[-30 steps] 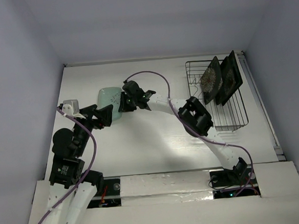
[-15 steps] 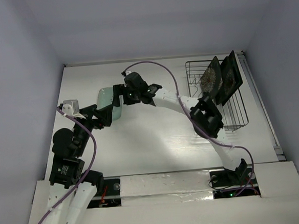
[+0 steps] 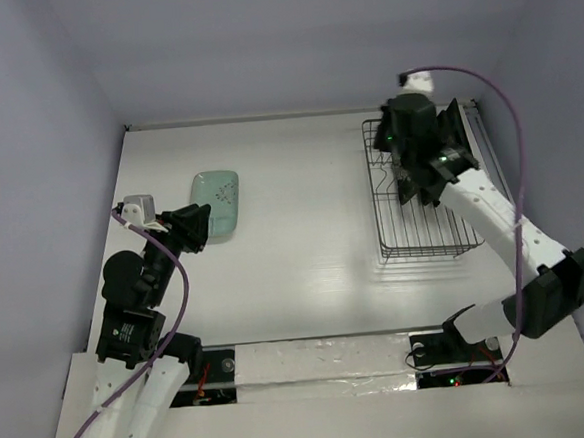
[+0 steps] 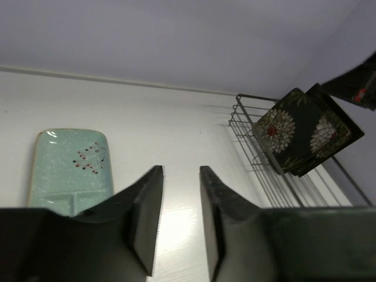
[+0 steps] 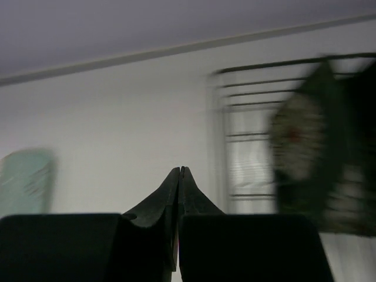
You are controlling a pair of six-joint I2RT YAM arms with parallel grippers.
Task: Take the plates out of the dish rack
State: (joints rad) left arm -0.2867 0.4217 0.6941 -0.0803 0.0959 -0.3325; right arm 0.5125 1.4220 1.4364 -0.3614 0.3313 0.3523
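Where the pale mint-green rounded-rectangular plate is found: flat on the white table, on the left side, well apart from the rack; a small dark-red sprig pattern is seen on its face.
Black wire dish rack: set on the right side of the table, reaching toward the far edge.
Black square floral plate: stood on edge and tilted in the far end of the rack.
Second dark square plate: stood on edge close behind the floral one; a pale flower is seen on it, and contact between the two cannot be told.
Left gripper: held at the near-left corner of the mint plate; its fingers are spread apart with a clear gap.
Right gripper: its fingers are pressed together tip to tip; the wrist view is blurred.
Right arm: stretched over the far end of the rack, so that the two dark plates are mostly hidden from above.
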